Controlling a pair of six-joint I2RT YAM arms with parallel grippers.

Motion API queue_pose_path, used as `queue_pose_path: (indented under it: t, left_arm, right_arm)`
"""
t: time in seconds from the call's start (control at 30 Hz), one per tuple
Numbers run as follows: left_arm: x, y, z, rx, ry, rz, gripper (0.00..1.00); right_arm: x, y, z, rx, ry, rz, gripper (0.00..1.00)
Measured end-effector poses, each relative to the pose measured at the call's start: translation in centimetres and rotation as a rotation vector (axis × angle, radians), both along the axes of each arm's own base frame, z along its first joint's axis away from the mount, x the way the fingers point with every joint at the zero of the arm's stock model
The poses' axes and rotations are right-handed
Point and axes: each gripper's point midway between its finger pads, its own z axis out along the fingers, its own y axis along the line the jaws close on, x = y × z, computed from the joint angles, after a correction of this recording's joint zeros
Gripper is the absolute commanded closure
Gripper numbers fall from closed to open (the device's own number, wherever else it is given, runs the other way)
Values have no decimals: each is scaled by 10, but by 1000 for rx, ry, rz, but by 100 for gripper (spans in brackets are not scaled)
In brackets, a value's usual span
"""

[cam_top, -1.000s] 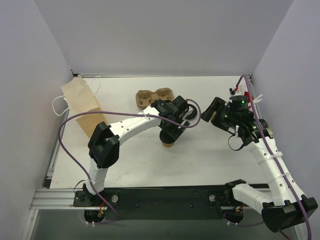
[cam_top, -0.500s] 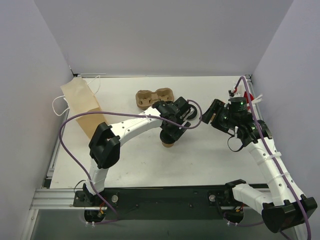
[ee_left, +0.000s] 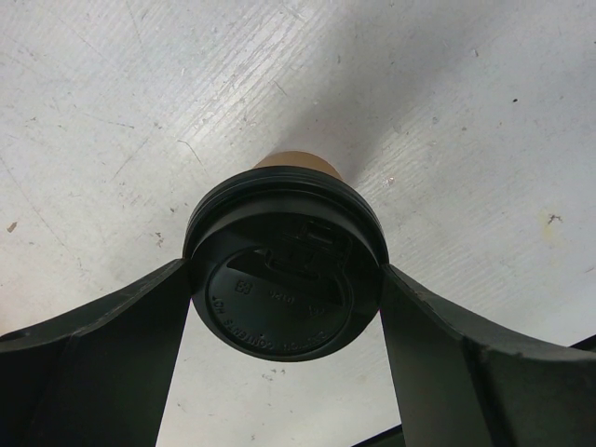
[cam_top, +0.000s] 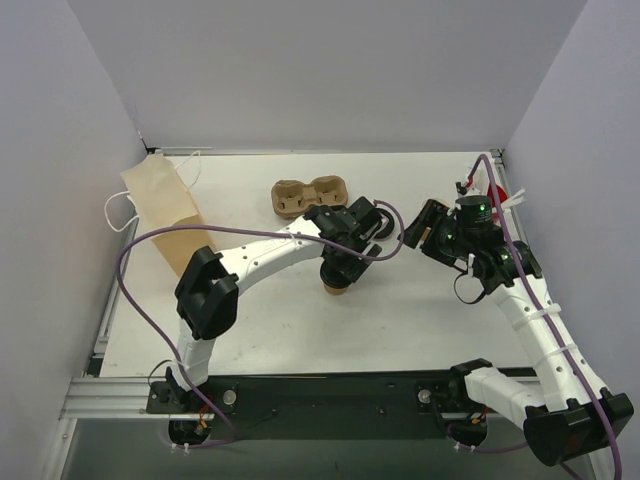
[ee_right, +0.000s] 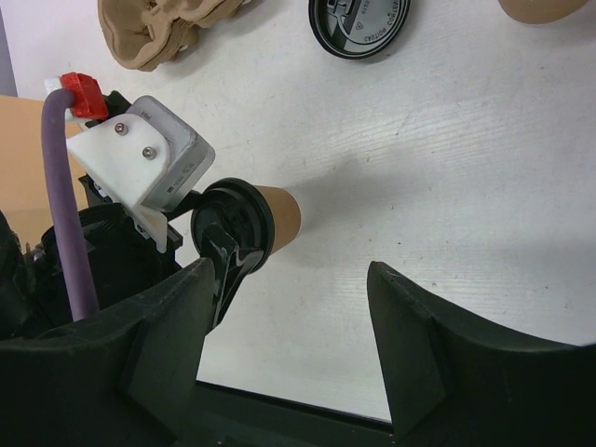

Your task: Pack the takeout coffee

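Observation:
The takeout coffee is a tan paper cup (cam_top: pixel 337 289) with a black lid (ee_left: pixel 284 270) on it, at the middle of the table. My left gripper (cam_top: pixel 340 272) comes down from above and is shut on the lid's rim, one finger (ee_left: pixel 112 354) on each side. The right wrist view shows the cup (ee_right: pixel 279 219) upright, at or just above the table. My right gripper (cam_top: pixel 421 228) is open and empty, to the right of the cup and apart from it; it also shows in its own wrist view (ee_right: pixel 289 289).
A brown pulp cup carrier (cam_top: pixel 308 195) lies behind the cup. A loose black lid (ee_right: pixel 358 23) lies beside it. A kraft paper bag (cam_top: pixel 165 215) with white handles lies at the left. A red cup (cam_top: pixel 497 192) stands at the far right.
My right gripper has barely moved. The left gripper and the cup have barely moved.

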Motion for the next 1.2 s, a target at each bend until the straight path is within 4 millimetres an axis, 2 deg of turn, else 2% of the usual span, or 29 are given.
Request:
queue_pose_path:
  t: [0.43,0.8,1.2]
  left_arm:
    - [1,0,-3,-5,-13,13,34]
    - [6,2,9,-65,9,29,27]
    - [8,3,12,-86,36,19,17]
  right_arm:
    - [0,2,-6,9,10,3,38]
    - [-1,3,-7,14,14,10,38]
    - [2,7,0,25,5,21,38]
